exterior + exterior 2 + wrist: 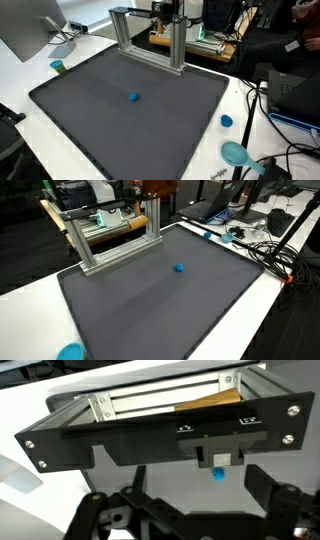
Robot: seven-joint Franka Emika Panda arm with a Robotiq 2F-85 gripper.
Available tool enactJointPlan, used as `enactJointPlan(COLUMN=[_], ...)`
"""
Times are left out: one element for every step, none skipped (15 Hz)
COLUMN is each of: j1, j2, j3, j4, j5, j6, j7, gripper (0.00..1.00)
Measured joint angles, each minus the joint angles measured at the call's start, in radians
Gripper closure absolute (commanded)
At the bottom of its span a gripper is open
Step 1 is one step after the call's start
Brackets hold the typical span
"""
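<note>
In an exterior view, a teal cup (58,66) sits on the white tabletop (92,46), left of the metal frame (148,38). The blue ball (134,98) lies on the dark mat (90,115), well in front of the frame. In the wrist view, the hand (185,502) hangs behind the frame, fingers apart, empty.

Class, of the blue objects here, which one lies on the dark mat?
The small blue ball, alone on the mat; the blue cap, teal dish and teal cup sit off it on the white table.
</note>
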Motion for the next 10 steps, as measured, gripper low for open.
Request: enactJointPlan(j1=[0.01,0.019,0.024,0.026,0.027,0.027,0.027,0.027,0.027,0.027], j2=[0.001,0.003,0.005,0.01,0.013,0.015,0.015,0.015,0.015,0.015], j3=[0.011,0.021,0.03,0.033,0.034,0.034,0.034,0.034,0.034,0.034], j4=[0.0,0.0,0.0,-0.001,-0.001,-0.001,-0.001,-0.001,-0.001,-0.001], j5=[0.003,0.006,0.014,0.029,0.03,0.03,0.03,0.03,0.03,0.03], j6=[0.019,0.038,0.055,0.071,0.074,0.074,0.074,0.074,0.074,0.074], j7=[0.009,0.024,0.047,0.068,0.072,0.071,0.071,0.071,0.071,0.071], gripper=[0.0,0.0,0.0,0.0,0.0,0.0,0.0,0.0,0.0,0.0])
